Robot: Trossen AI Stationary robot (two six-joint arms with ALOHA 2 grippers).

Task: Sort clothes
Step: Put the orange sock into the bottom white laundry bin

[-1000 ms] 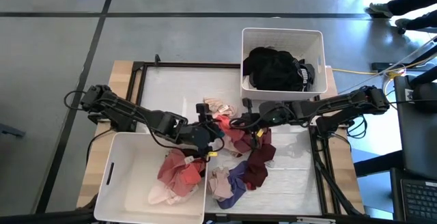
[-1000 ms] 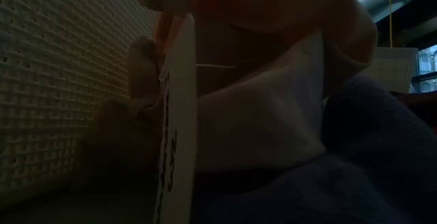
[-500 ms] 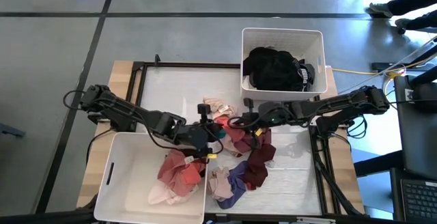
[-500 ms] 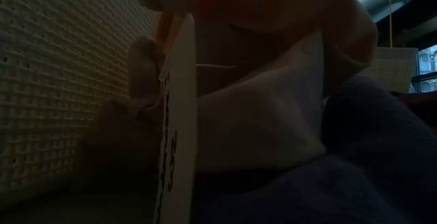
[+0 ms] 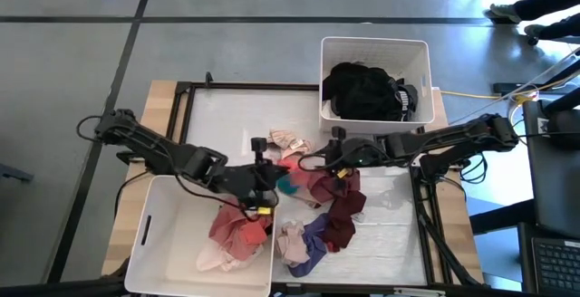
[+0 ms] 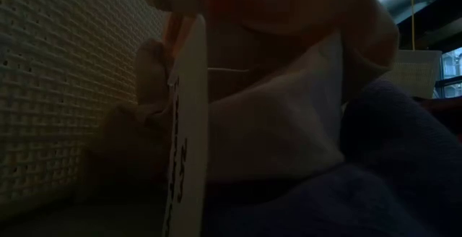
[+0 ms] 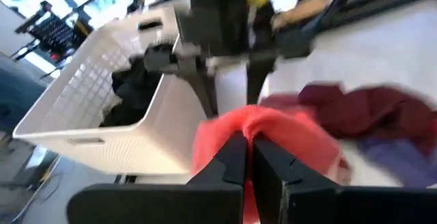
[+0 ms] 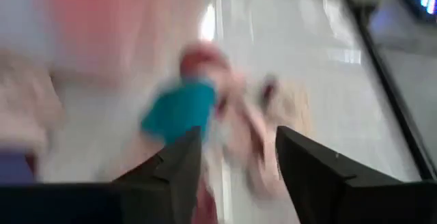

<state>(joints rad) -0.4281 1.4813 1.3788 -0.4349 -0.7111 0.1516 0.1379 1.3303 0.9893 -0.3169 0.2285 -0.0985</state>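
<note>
overhead, white table (image 5: 217, 120), grey floor; left claw (image 7: 247, 157) pinching red garment (image 7: 273, 132), right claw (image 8: 235, 162) spread.

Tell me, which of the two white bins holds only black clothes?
The bin at the far right edge of the table: its pile of black clothes is all dark. The near-left bin instead holds pink and coral clothes.
</note>
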